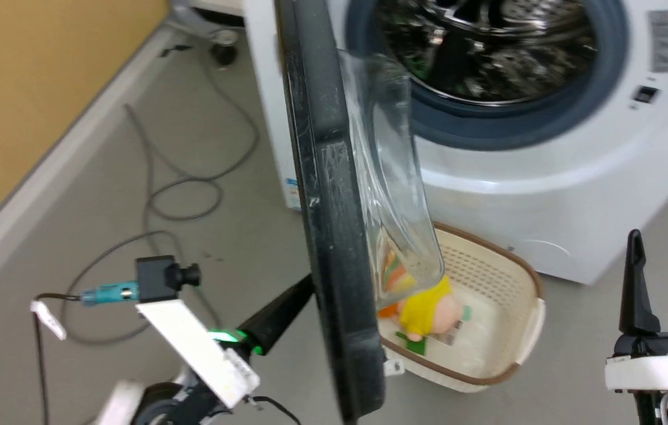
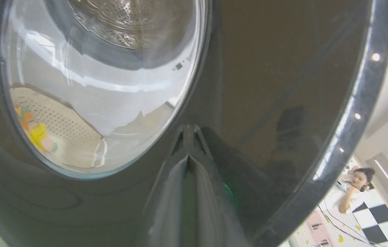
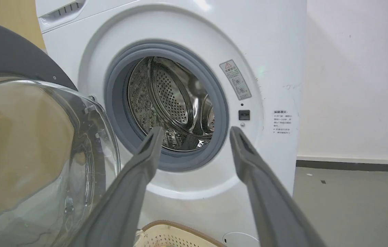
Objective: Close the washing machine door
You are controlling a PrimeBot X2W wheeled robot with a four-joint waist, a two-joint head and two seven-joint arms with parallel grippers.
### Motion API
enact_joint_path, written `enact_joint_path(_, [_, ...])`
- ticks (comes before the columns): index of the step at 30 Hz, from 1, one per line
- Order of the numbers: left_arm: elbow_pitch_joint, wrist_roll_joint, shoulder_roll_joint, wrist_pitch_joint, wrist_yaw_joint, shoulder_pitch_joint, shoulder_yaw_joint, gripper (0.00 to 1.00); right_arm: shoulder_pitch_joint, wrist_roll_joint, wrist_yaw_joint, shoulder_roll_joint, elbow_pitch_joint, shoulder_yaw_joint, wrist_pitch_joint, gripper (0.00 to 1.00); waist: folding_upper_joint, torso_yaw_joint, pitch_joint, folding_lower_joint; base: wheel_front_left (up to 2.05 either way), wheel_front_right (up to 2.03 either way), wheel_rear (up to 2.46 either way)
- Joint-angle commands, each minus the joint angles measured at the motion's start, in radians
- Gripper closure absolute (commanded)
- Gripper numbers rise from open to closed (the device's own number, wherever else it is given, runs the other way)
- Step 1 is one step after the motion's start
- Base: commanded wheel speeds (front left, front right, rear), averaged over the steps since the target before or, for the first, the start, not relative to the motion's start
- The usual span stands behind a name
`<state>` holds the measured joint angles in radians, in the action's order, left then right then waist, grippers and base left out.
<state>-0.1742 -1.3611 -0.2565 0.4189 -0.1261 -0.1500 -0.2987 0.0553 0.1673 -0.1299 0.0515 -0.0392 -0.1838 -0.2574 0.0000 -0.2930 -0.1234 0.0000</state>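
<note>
Against the glossy outer face of the washing machine door (image 2: 266, 85), my left tool (image 2: 189, 155) presses, fingers pinched together on nothing. My right tool (image 1: 667, 277) hangs spread wide, empty. The door stands well out from the washing machine (image 1: 546, 195), drum (image 1: 487, 47) exposed. I judge most of the swing and the latching are left.

The large round glossy black door with a bulging clear glass bowl (image 1: 325, 206) stands edge-on from 12 to 6 o'clock in the head view, walling the left side off from the perforated steel drum (image 1: 487, 47) at 1 o'clock. A cream perforated plastic basket (image 1: 487, 271) blocks the floor at 5 o'clock, against the white washing machine front (image 1: 517, 200). Grey cables (image 1: 210, 178) loop across the floor at 10 o'clock. The bare grey floor (image 1: 576, 330) at 4 o'clock is open.
</note>
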Motion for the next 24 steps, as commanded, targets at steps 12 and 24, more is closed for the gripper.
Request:
enact_joint_path(12, [0.085,0.000,-0.008,-0.183,-0.005,-0.107,-0.202,1.00,0.031,0.026,-0.001,-0.001,-0.004,0.004,-0.004,0.00,0.0000,0.197,-0.035,0.0000,0.00,0.00,0.00])
enact_joint_path(24, [0.220,-0.024,-0.014,-0.319,-0.005,-0.205,-0.383,1.00,0.040,0.038,-0.001,-0.001,0.003,0.023,-0.004,0.00,0.0000,0.253,-0.038,0.0000,0.00,0.00,0.00])
